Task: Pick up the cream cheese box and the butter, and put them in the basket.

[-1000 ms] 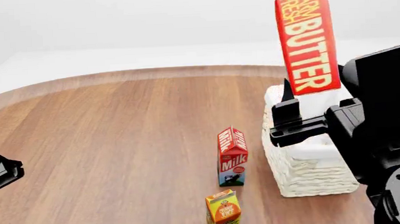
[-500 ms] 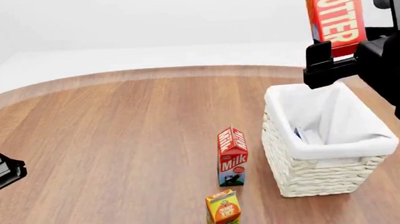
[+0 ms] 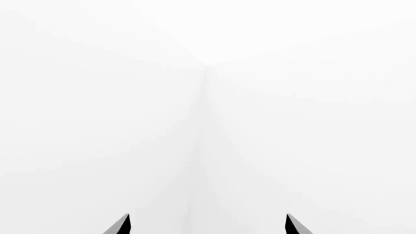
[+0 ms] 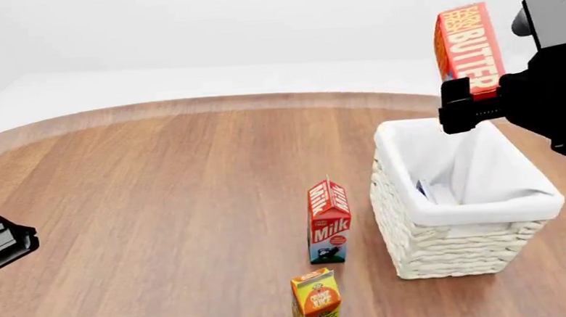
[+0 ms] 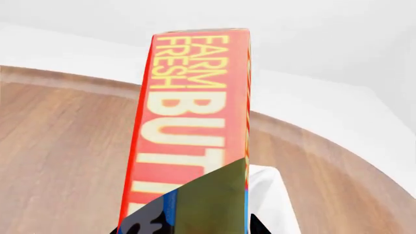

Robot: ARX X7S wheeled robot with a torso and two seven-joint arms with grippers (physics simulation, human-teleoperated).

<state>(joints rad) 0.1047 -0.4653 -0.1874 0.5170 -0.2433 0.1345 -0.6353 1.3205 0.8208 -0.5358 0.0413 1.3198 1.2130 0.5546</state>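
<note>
While right gripper (image 4: 466,99) clamps butter (image 4: 469,47) above basket (image 4: 479,208), milk carton (image 4: 329,221) stands just beside.

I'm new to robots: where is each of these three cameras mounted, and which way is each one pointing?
Head view: on the robot's head, looking forward and down at the table, basket and cartons; both arms show at the edges.
Left wrist view: near the left gripper, facing blank white background; only two dark fingertips show.
Right wrist view: near the right gripper, looking along the butter it holds.
Shared: head and right wrist views both show the butter, table and basket.
</note>
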